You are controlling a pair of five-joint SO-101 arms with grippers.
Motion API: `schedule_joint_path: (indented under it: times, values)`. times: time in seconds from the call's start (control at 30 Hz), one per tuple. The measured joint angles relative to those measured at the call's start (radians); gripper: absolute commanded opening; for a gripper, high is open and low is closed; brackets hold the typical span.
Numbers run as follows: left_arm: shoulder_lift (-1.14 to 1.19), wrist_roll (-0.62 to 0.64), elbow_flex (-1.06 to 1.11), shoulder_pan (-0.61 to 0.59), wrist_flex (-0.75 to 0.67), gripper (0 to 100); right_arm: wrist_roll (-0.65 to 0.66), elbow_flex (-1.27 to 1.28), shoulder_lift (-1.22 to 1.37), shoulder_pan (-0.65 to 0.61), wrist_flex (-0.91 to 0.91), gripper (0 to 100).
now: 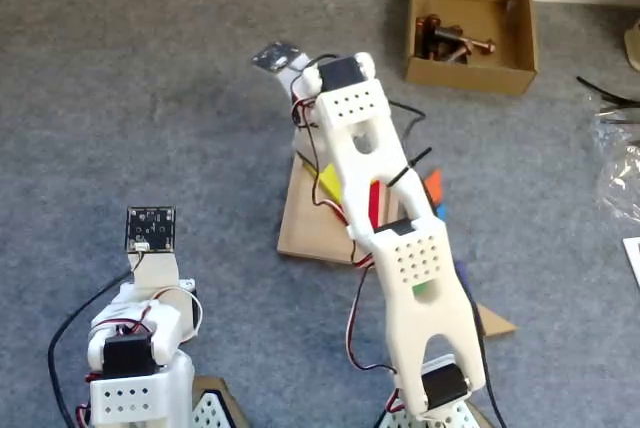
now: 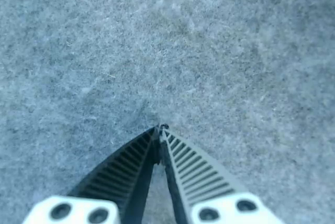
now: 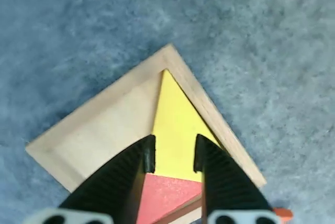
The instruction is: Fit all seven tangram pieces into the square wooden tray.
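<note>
The square wooden tray [image 3: 104, 130] lies turned like a diamond on the grey felt. A yellow triangle [image 3: 175, 119] fills one of its corners, and a red piece [image 3: 167, 192] lies against it. My right gripper [image 3: 172, 155] hangs open just above the yellow triangle, with nothing between its fingers. In the high view the right arm stretches over the tray [image 1: 300, 230] and hides much of it. Yellow [image 1: 330, 184], red [image 1: 375, 203], orange [image 1: 433, 186], blue [image 1: 441, 213] and purple [image 1: 461, 274] pieces show beside the arm. My left gripper [image 2: 159, 129] is shut and empty over bare felt, near the table's front left.
A cardboard box [image 1: 470, 66] with copper-coloured parts stands at the back right. A clear plastic bag [image 1: 620, 178] and black cables [image 1: 600, 96] lie at the right edge. Open grey felt stretches across the left and back of the table.
</note>
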Motion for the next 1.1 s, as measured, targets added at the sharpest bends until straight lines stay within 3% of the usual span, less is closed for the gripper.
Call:
schedule_joint_path:
  times: [0.53,0.73,0.93,1.1]
  values:
    - [0.0,0.0,0.0,0.0,0.0,0,-0.071,0.52,-0.339,0.028,0.0,9.5]
    - [0.0,0.0,0.0,0.0,0.0,0,-0.172,0.54,-0.341,0.031,0.0,9.4]
    - [0.0,0.0,0.0,0.0,0.0,0,-0.184,0.594,-0.342,0.031,0.0,0.6]
    - [0.0,0.0,0.0,0.0,0.0,0,-0.184,0.614,-0.342,0.031,-0.002,0.6]
